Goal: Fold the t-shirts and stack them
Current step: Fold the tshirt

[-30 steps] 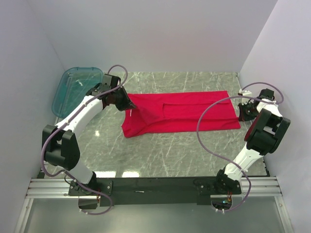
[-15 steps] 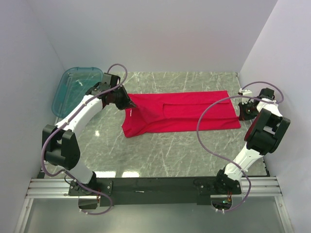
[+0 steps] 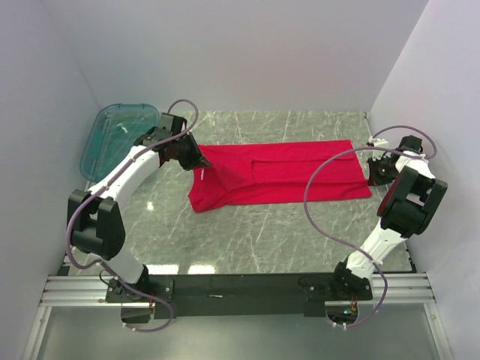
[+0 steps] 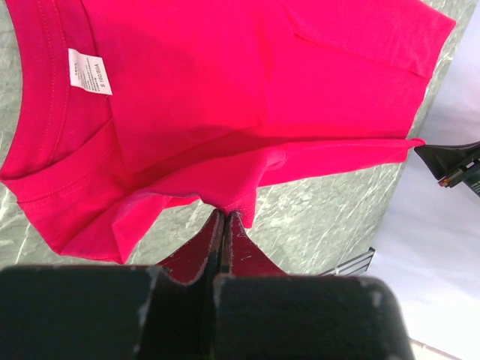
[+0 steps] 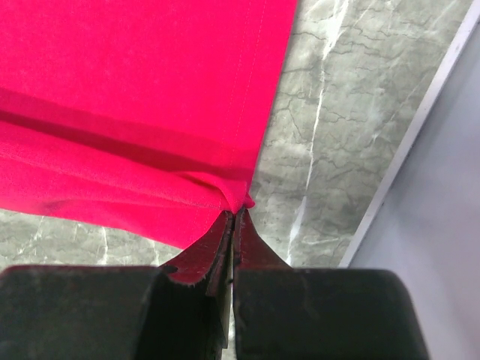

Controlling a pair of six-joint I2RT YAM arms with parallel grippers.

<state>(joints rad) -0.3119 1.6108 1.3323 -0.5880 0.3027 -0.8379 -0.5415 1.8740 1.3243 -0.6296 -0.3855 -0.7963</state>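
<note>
1. Nearest to my bases, the tabletop (image 3: 262, 232) shows a bare marble strip. Nothing has moved on it over the last second.

2. Beyond that strip lies the t-shirt (image 3: 277, 171). It forms one long red band across the middle of the tabletop, with the neck end to my left and the hem end to my right. One lengthwise flap is already laid over the body. Its outline matches that of a second ago.

3. My left pincer (image 4: 223, 217) stays fully closed on a pinch of cloth at the near edge of the neck end. The cloth rises to a small peak at the grip. The white label (image 4: 90, 71) inside the neck faces up, just beyond the grip.

4. My right pincer (image 5: 232, 214) stays fully closed on the near hem corner, close to the right wall.

5. The only change is a slight shift of my left elbow. Neither grip point has travelled.

6. Judgement: both ends of the near edge are secured and the cloth is ready to be carried, but the next fold has not begun. Both ends need to lift together, or the band is likely to skew.

7. Farthest off, at the left rear, stands the teal tub (image 3: 116, 135), well apart from the t-shirt.
</note>
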